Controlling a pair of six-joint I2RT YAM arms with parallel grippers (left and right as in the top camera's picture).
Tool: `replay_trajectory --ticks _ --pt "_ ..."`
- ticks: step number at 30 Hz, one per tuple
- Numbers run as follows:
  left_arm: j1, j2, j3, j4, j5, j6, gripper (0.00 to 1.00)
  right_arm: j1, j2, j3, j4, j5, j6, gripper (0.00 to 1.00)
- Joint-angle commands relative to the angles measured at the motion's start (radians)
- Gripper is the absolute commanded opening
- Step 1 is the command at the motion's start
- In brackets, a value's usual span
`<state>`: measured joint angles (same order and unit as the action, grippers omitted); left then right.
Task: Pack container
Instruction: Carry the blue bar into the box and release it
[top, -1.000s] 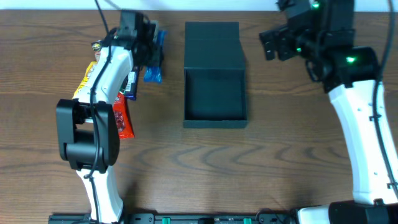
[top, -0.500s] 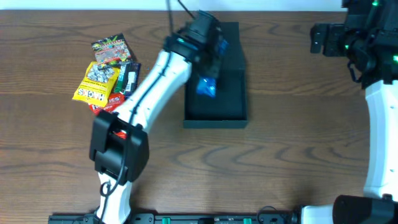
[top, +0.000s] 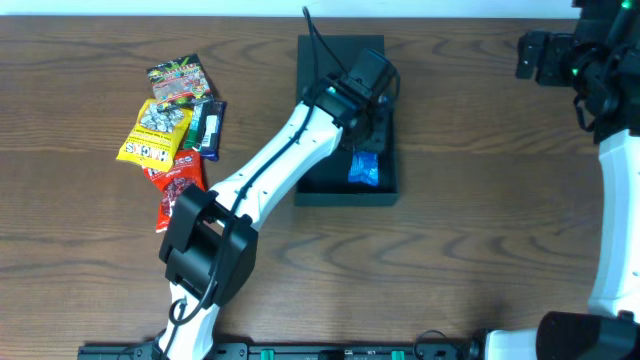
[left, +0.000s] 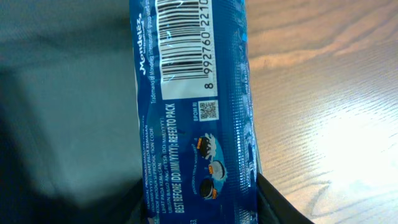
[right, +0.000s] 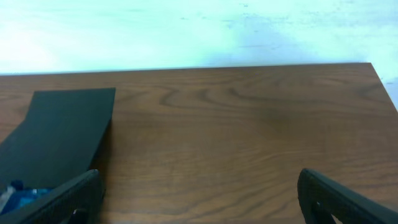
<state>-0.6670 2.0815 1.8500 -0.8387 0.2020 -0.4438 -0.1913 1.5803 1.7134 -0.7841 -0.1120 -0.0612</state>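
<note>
As left tool (top: 363, 140) swings blue packet (top: 364, 170) from left pile (top: 170, 130) over to container (top: 330, 197) mid-tabletop, packet hangs at near-right corner, still gripped. Release pending. Right tool (right: 199, 205) gapes empty, far right.

Surface: brown wood-grain table (top: 480, 230), filling the frame.
Upper centre: dark square container (top: 340, 55), lid flap open toward the top edge.
Upper left: overlapping snack packets (top: 175, 120), yellow, red, green, dark.
</note>
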Motion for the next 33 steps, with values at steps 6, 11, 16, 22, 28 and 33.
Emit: replay_trajectory --ticks 6,11,16,22,28,33 --pt "-0.058 0.008 -0.047 0.005 -0.056 -0.137 0.06 -0.011 -0.005 0.000 -0.017 0.002 0.001 0.99" --pt "-0.072 0.019 -0.047 0.006 -0.088 -0.167 0.06 -0.013 -0.005 0.000 -0.020 0.002 0.001 0.99" --pt "-0.072 0.045 -0.047 0.016 -0.099 -0.194 0.06 -0.013 -0.005 0.000 -0.024 -0.001 0.001 0.99" --pt "-0.072 0.057 -0.047 0.060 -0.101 -0.200 0.25 -0.012 -0.005 0.000 -0.033 -0.002 0.001 0.99" --pt "-0.072 0.056 -0.047 0.061 -0.098 -0.176 0.77 -0.012 -0.005 0.000 -0.036 -0.005 0.001 0.99" --pt "-0.071 0.044 -0.039 0.068 -0.061 -0.125 0.79 -0.012 -0.005 0.000 -0.039 -0.013 0.001 0.99"
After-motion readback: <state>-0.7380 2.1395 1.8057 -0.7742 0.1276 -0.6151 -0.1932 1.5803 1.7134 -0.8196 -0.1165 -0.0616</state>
